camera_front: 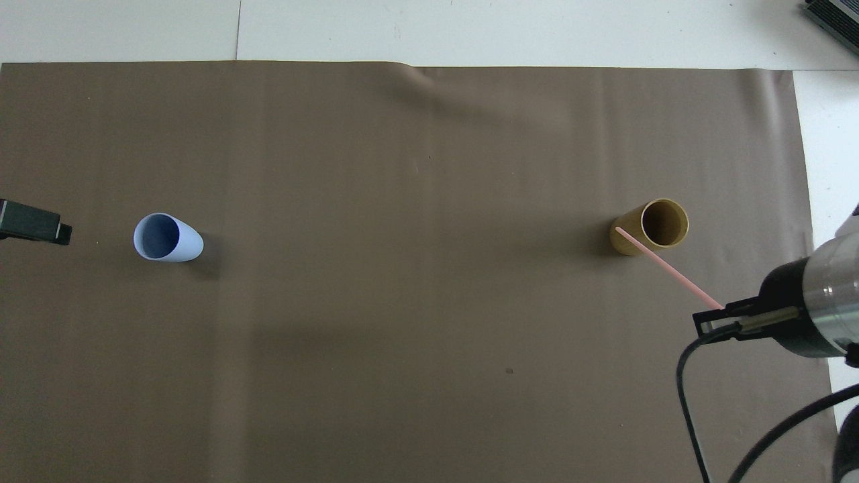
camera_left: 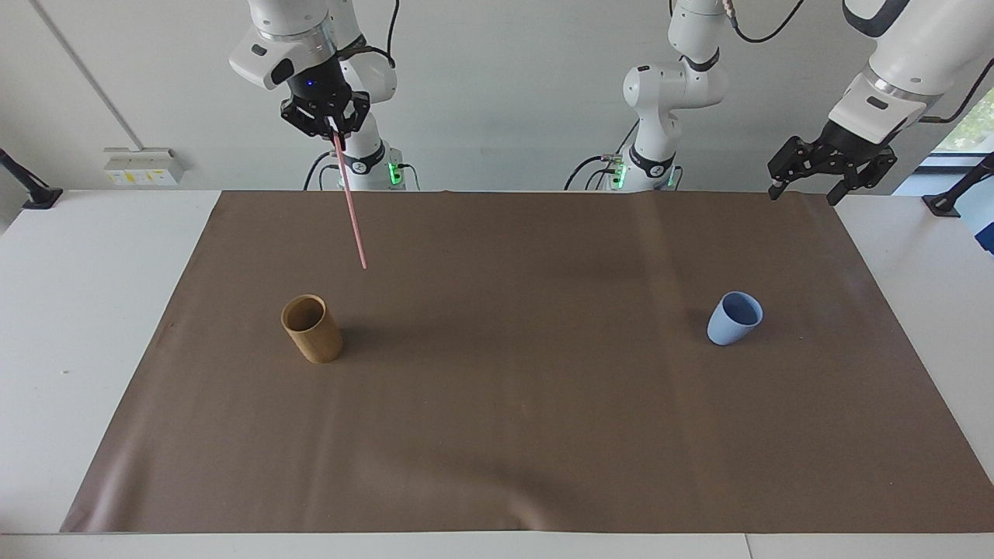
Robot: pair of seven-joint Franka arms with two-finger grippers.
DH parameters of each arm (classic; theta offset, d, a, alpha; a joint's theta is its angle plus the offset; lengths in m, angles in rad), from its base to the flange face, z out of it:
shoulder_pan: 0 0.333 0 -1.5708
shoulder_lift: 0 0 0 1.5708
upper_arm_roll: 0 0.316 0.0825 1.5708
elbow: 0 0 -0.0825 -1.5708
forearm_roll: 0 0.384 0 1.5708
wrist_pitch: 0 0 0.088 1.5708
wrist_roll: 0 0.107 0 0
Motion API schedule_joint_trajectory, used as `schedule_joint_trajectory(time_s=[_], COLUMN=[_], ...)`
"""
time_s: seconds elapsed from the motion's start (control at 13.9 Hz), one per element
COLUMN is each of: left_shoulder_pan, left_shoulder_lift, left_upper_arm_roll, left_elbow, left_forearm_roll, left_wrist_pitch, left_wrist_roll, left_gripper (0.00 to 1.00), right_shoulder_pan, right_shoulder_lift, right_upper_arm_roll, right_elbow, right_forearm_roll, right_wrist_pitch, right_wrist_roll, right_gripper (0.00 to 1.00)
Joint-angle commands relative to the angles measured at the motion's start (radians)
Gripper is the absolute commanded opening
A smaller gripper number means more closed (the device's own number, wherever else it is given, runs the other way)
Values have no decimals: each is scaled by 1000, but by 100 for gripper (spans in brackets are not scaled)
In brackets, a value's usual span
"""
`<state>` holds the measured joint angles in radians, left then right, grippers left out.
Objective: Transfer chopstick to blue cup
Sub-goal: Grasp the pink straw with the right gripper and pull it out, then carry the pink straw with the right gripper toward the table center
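My right gripper (camera_left: 334,132) is shut on the top end of the pale-pink chopstick (camera_left: 351,206). It holds the stick high in the air, hanging slightly slanted, with its lower tip clear of the brown mat. In the overhead view the stick (camera_front: 664,268) runs from the gripper (camera_front: 715,320) toward the brown cup's side. The light-blue cup (camera_left: 734,318) stands open-side up toward the left arm's end of the table, and also shows in the overhead view (camera_front: 164,238). My left gripper (camera_left: 804,192) waits open and empty, raised over the mat's corner by that end.
A tan-brown cylindrical cup (camera_left: 311,328) stands empty toward the right arm's end of the table, also in the overhead view (camera_front: 654,227). A brown mat (camera_left: 512,404) covers most of the white table. The left gripper's tip (camera_front: 37,227) shows at the overhead view's edge.
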<state>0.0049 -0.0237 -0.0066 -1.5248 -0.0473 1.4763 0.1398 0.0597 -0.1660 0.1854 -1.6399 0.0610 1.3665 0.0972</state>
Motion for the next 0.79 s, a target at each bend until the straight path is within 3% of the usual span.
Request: schedule_joint_trajectory(time_s=[0.0, 0.22, 0.72], left_shoulder_pan=[9, 9, 9], left_shoulder_lift=[-25, -25, -25], left_upper_arm_roll=[-3, -1, -3], left_elbow=[-28, -28, -28], left_forearm_roll=[-13, -13, -13], left_wrist_pitch=[4, 4, 4], left_wrist_roll=[1, 1, 1], left_gripper=[100, 100, 100], right_shoulder_pan=[35, 72, 98], right_shoulder_lift=[25, 62, 66], right_upper_arm_roll=[0, 0, 0], right_elbow=[-12, -23, -40], right_forearm_roll=[36, 36, 60], right_wrist_pitch=[57, 98, 137], right_wrist_roll=[68, 105, 157], right_gripper=[0, 0, 0])
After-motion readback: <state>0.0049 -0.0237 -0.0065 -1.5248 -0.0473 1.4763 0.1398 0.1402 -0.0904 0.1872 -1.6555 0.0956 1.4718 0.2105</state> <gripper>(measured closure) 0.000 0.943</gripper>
